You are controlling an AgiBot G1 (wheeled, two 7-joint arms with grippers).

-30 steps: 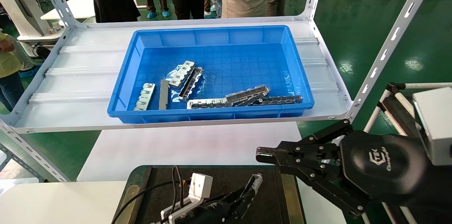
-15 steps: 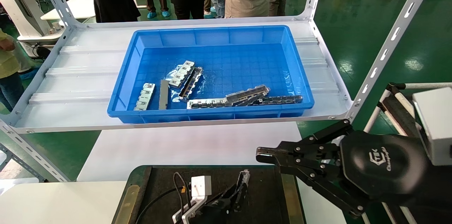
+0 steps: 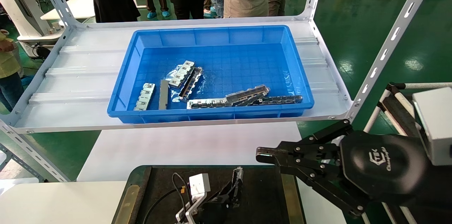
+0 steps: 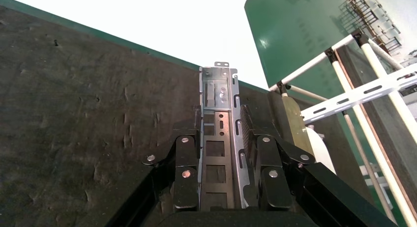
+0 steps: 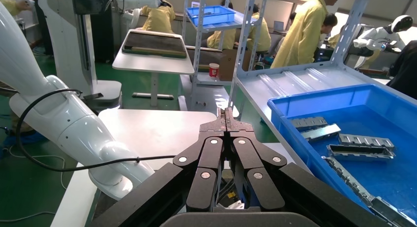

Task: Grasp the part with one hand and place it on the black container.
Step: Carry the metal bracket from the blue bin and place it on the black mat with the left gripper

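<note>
My left gripper point(image 3: 236, 186) is shut on the part point(image 3: 239, 175), a slim silver-grey slotted rail. It holds it low over the black container point(image 3: 160, 185) at the bottom centre of the head view. In the left wrist view the part point(image 4: 219, 97) sticks out forward between the two fingers point(image 4: 187, 153) of the left gripper point(image 4: 221, 120), above the container's textured surface point(image 4: 74, 99). I cannot tell whether the part touches the container. My right gripper point(image 3: 260, 155) is shut and empty, parked at the right above the container's right edge; it also shows in the right wrist view point(image 5: 225, 114).
A blue bin point(image 3: 212, 115) with several metal parts point(image 3: 226, 101) stands on the white shelf point(image 3: 70, 76) beyond the container. Slanted shelf posts point(image 3: 385, 53) rise at both sides. Brass-coloured plates point(image 3: 289, 192) flank the container. People stand behind the shelf.
My left gripper has moved to the left over the black container with the part in it and turned more upright. The right arm has not moved.
</note>
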